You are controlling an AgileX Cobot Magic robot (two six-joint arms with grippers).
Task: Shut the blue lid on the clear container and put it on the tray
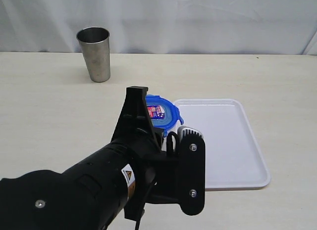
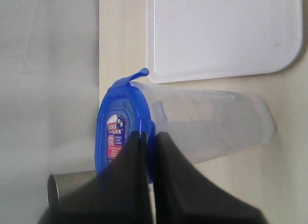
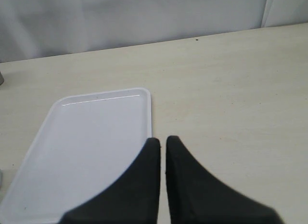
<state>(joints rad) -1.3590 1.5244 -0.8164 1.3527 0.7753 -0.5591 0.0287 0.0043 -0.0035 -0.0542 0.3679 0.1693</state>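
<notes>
The clear container (image 2: 211, 127) is standing upright on the table (image 1: 49, 116), long axis vertical, just off the left edge of the tray (image 1: 223, 141), so in the exterior view the tray is lying at 3 o'clock from it and the steel tumbler (image 1: 94, 53) at about 11 o'clock, well apart. The blue lid (image 1: 159, 113) is sitting on its mouth with one flap flaring outward, so the latching is probably not finished. The left gripper (image 2: 147, 134) is pointing in from 7 o'clock, fingers pressed together, tips at the lid's rim; whether they are pinching it I cannot tell. The right gripper (image 3: 162, 139) is hovering closed and empty near the tray, so the left arm is nearer for a short carry toward 3 o'clock
</notes>
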